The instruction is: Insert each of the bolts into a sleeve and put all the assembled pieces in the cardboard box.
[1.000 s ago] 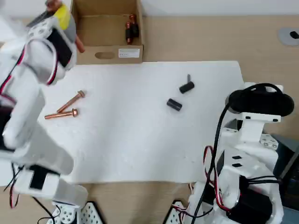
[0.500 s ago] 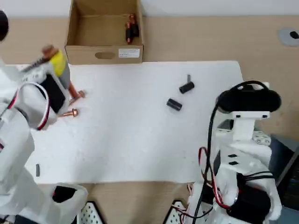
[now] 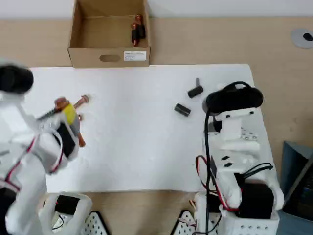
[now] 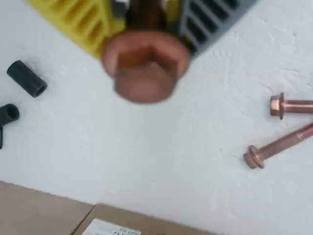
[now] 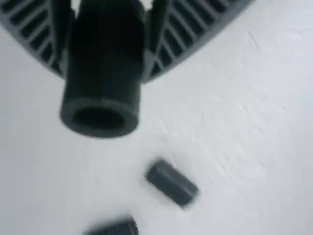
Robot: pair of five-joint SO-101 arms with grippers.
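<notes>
In the left wrist view, a held bolt is clamped by its shank in the left hand, head outward. This leaves the threaded end free, presumably so it can be offered to a sleeve. In the high view this hand is seen low at the left, over the white pad.

In the right wrist view, a held sleeve is gripped across its body by the right hand. Its open bore is left unobstructed, which is judged to suit an insertion.

Further up the pad, two loose bolts are left lying just beside each other at the left. Two loose sleeves are left near each other at the right, well apart from the bolts, so that each arm has its own parts within reach.

At the top of the high view, the cardboard box is set on the desk, against the pad's far edge. What appear to be assembled pieces lie in its right corner.
</notes>
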